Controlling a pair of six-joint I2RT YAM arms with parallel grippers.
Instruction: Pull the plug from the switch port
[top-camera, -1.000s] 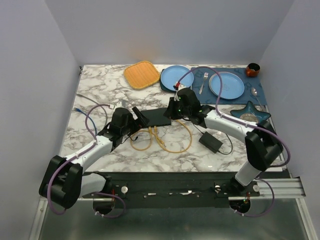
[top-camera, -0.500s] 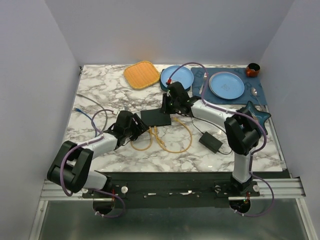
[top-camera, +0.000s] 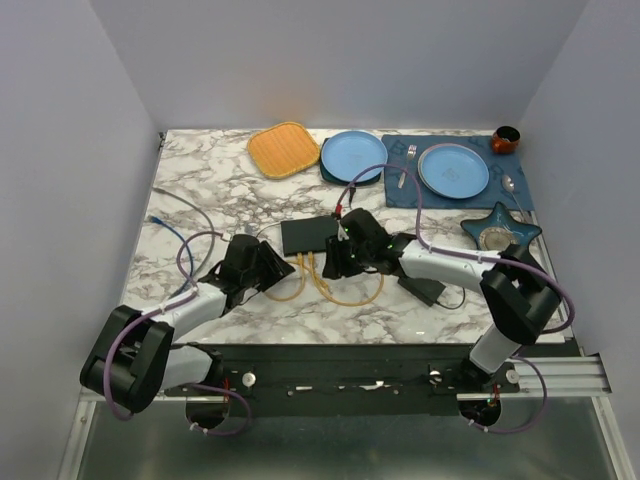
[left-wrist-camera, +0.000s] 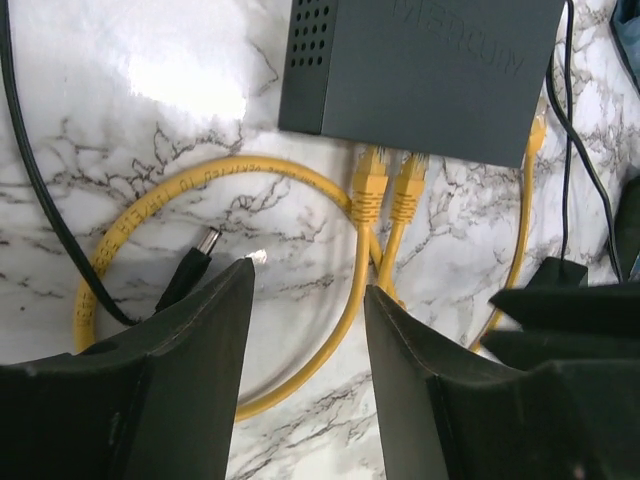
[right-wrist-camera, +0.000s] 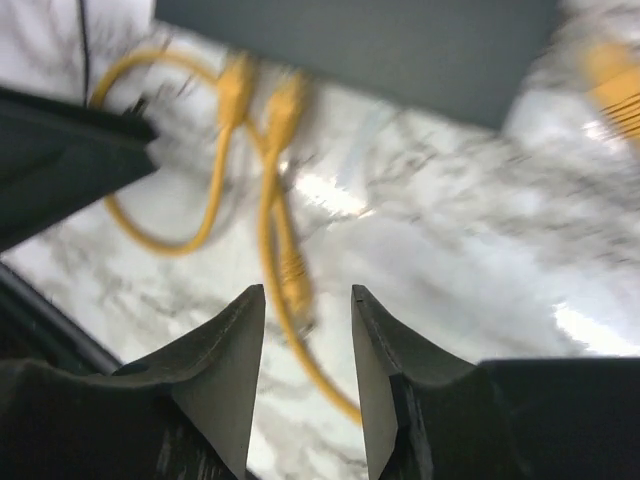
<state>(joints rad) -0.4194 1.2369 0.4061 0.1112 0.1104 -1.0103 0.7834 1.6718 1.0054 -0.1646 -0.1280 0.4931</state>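
One switch (left-wrist-camera: 430, 70); two yellow plugs (left-wrist-camera: 368, 182) seated.

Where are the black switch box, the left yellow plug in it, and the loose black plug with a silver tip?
switch (left-wrist-camera: 430, 70), left wrist view, top face.
left yellow plug (left-wrist-camera: 367, 185), left wrist view, plug body.
loose black plug (left-wrist-camera: 186, 275), left wrist view, black sleeve.

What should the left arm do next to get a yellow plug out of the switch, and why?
Probably ease the left gripper forward until its open jaws straddle one of the two yellow plugs, then close. Both plugs are seated in the near edge of the switch, and the gripper sits short of them, holding nothing.
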